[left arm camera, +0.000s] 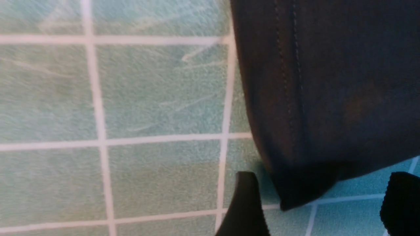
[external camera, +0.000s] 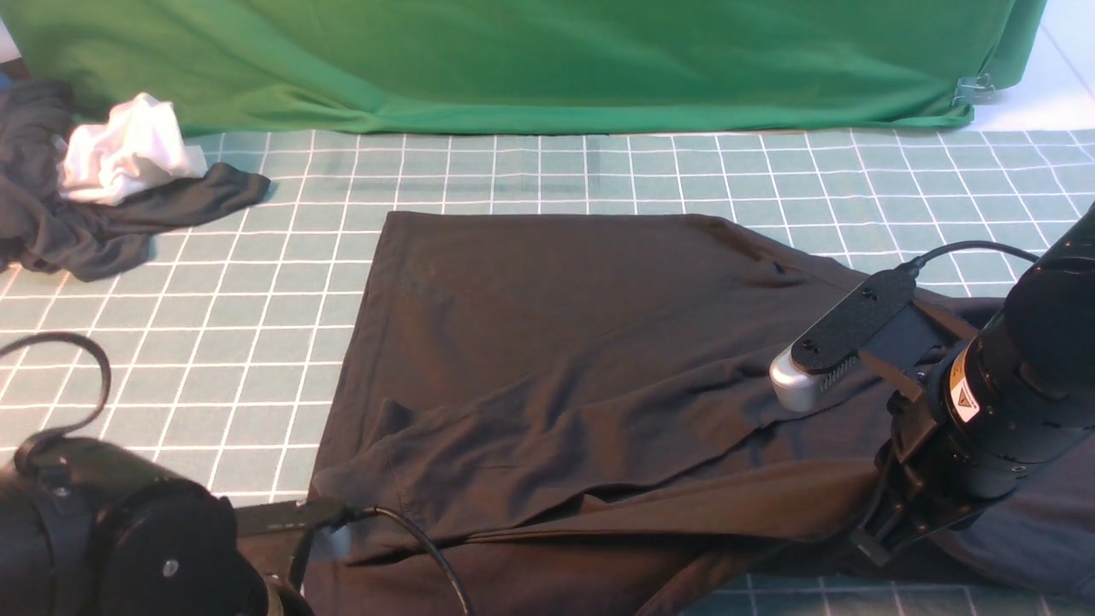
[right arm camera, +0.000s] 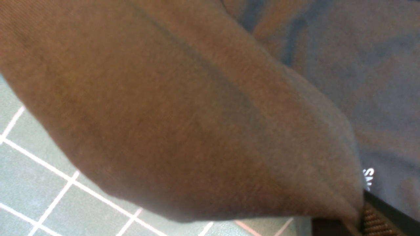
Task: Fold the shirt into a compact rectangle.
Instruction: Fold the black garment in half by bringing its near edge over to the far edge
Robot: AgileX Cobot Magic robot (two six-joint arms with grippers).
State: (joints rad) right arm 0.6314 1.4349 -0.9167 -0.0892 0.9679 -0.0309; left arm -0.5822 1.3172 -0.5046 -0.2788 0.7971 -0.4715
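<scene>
Clamping one shirt (external camera: 556,342): one right pincer (right arm camera: 359,221)

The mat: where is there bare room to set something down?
Bare mat: left of the shirt, nearer than the grey garment; also a strip between shirt and green cloth. The near edge is crowded with shirt, left arm and right arm.

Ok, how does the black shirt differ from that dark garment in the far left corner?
The shirt lies spread out mid-mat and looks much larger; the dark grey garment is bunched up at the far left edge. A crumpled white cloth sits on the dark grey garment; the shirt carries none. Both are dark fabric on the grid mat.
</scene>
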